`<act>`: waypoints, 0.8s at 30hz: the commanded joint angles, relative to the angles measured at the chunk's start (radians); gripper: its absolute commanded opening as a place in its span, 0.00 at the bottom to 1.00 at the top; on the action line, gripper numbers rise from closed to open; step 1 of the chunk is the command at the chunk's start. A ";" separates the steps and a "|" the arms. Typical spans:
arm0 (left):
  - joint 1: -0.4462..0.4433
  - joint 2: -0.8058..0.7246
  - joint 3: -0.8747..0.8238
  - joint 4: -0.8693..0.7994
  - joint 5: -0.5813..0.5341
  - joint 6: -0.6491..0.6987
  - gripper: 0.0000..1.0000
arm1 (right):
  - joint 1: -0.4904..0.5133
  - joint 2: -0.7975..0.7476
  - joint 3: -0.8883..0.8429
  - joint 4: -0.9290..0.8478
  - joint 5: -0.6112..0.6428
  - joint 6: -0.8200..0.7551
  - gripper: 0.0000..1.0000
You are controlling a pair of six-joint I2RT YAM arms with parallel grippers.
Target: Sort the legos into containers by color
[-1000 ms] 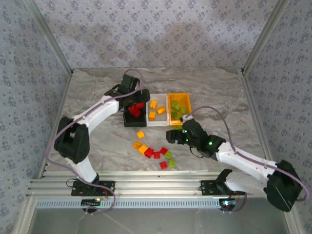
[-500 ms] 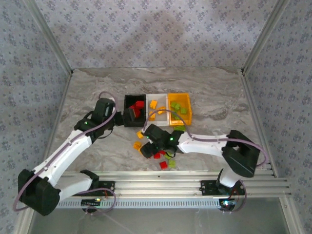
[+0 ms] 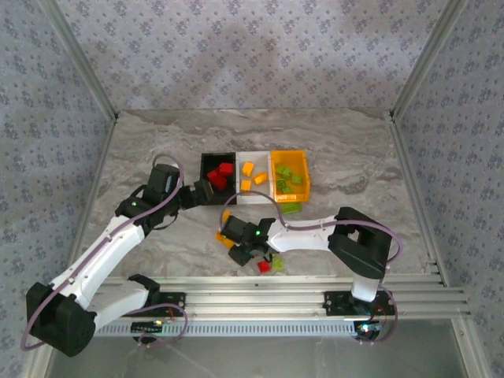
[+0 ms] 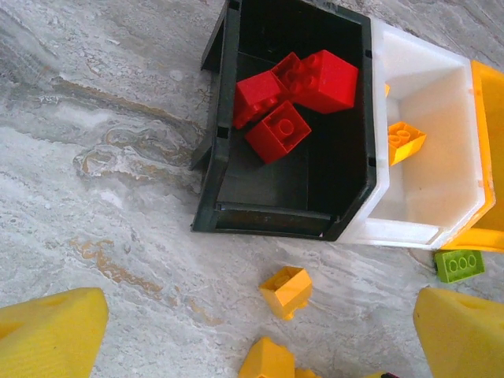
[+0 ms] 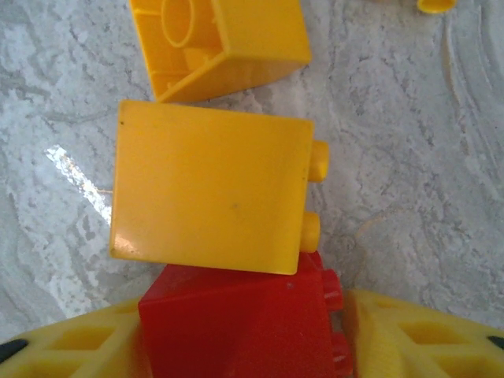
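The black bin (image 3: 218, 155) holds three red legos (image 4: 303, 90), the white bin (image 4: 409, 228) orange-yellow ones (image 4: 405, 142), and the orange bin (image 3: 307, 177) green ones (image 3: 285, 172). My left gripper (image 4: 256, 335) hovers open just in front of the black bin (image 4: 276, 213), above an orange-yellow lego (image 4: 287, 290) on the table. Low in the loose pile, my right gripper (image 3: 240, 248) is closing on a red lego (image 5: 236, 323), its yellow pads (image 5: 417, 339) on both sides. An orange-yellow lego (image 5: 209, 189) lies against that red one.
Loose legos lie on the marble table in front of the bins: a green one (image 3: 290, 207) by the orange bin, a red one (image 3: 264, 266) and a green one (image 3: 277, 261) near the front edge. Patterned walls enclose the table.
The left gripper pulled back from over the black bin to just in front of it. The right arm swung left from beside the orange bin into the loose pile and is closing on a red lego.
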 commanded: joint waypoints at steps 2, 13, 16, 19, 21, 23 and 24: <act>0.008 -0.032 -0.010 -0.011 -0.018 -0.018 1.00 | 0.006 -0.006 0.014 0.003 0.010 -0.022 0.48; 0.007 -0.115 -0.053 -0.018 -0.022 -0.035 1.00 | -0.015 -0.199 -0.046 0.029 0.024 -0.001 0.28; 0.007 -0.153 -0.084 -0.016 -0.029 -0.044 1.00 | -0.043 -0.245 -0.020 0.054 0.001 0.009 0.28; 0.007 -0.193 -0.131 -0.014 -0.041 -0.061 0.99 | -0.100 -0.237 0.044 0.096 -0.038 0.029 0.28; 0.007 -0.220 -0.157 -0.018 -0.049 -0.071 1.00 | -0.141 -0.198 0.107 0.113 -0.048 0.048 0.28; 0.008 -0.249 -0.181 -0.021 -0.052 -0.079 1.00 | -0.183 -0.129 0.192 0.116 -0.054 0.073 0.29; 0.007 -0.261 -0.191 -0.023 -0.052 -0.083 1.00 | -0.201 -0.094 0.229 0.109 -0.060 0.089 0.29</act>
